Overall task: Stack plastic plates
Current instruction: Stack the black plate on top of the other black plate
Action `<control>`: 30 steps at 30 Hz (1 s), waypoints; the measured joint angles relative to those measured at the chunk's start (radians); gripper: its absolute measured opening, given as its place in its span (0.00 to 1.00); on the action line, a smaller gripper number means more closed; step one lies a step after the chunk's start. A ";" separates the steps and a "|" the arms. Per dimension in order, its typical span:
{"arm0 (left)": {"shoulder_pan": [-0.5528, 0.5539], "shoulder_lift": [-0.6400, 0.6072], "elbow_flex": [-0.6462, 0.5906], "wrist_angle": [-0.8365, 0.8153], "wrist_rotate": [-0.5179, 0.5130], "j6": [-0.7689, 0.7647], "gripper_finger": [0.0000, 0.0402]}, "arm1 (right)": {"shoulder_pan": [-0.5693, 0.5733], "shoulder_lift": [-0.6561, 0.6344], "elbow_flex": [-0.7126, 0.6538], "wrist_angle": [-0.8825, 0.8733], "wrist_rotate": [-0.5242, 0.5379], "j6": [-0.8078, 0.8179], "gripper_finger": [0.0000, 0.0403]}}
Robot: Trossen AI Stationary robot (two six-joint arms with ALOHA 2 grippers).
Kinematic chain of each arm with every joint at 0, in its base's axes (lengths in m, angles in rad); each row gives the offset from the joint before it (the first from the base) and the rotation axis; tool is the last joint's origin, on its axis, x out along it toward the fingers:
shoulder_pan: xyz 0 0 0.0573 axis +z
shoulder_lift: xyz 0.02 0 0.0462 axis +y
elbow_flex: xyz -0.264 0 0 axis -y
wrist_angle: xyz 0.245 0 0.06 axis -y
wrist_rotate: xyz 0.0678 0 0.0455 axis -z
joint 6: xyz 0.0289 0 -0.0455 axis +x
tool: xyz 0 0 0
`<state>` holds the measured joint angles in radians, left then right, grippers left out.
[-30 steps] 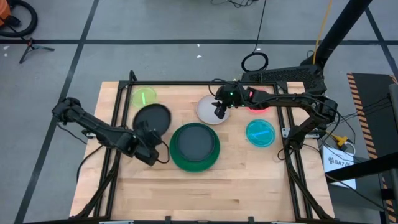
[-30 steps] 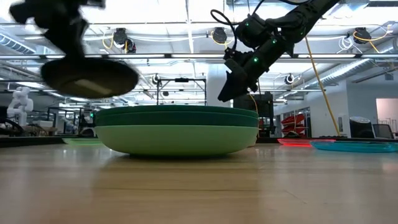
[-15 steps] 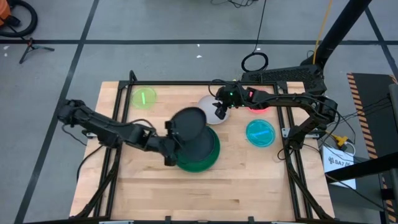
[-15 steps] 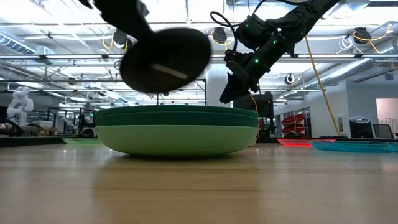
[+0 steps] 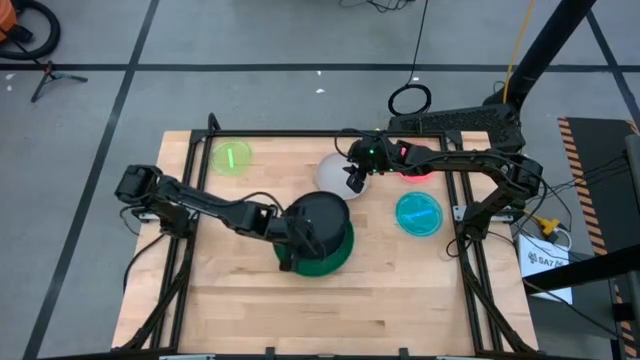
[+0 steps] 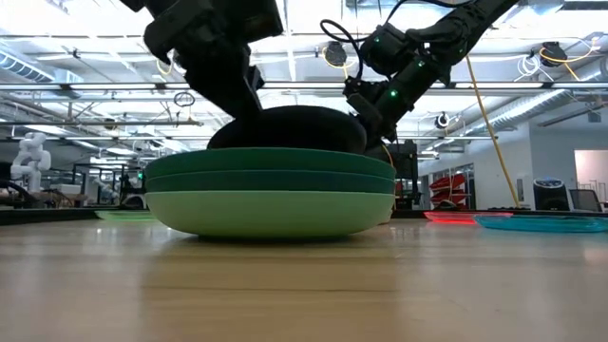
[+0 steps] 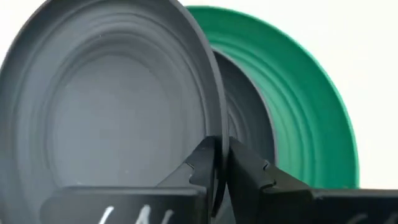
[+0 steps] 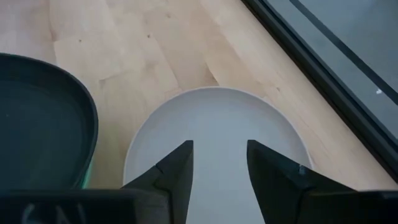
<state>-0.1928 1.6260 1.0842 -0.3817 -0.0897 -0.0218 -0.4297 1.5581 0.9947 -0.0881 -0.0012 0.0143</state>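
Smooth, ribbed round black plate atop green plate stack at table centre. My left gripper pinches its rim. My right gripper gapes above glossy white plate.

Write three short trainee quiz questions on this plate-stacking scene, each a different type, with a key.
1. True or false: the left hand grips the rim of the black plate over the green stack.
2. Which plate lies under the open right hand? A) lime B) white C) cyan
3. Fill in: the bottom plate of the stack, seen in the low view, is ____.

Key: 1 true. 2 B, the white plate. 3 mint.
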 joint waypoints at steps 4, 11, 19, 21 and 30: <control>0.003 -0.002 0.000 -0.003 0.004 -0.014 0.10 | 0.000 0.000 0.000 0.000 0.000 0.000 0.35; 0.003 -0.002 0.000 -0.043 0.049 -0.042 0.11 | 0.000 0.000 0.000 0.000 0.000 0.000 0.35; -0.014 -0.003 0.000 -0.045 0.107 -0.079 0.11 | 0.000 0.000 0.000 0.000 0.000 0.003 0.35; -0.013 -0.003 0.000 -0.051 0.129 -0.096 0.12 | 0.000 0.000 0.000 0.000 0.000 0.004 0.35; -0.013 -0.003 0.000 -0.080 0.177 -0.157 0.14 | 0.000 0.000 0.000 0.000 0.000 0.011 0.35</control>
<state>-0.2062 1.6234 1.0840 -0.4620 0.0873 -0.1788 -0.4297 1.5581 0.9951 -0.0879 -0.0013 0.0257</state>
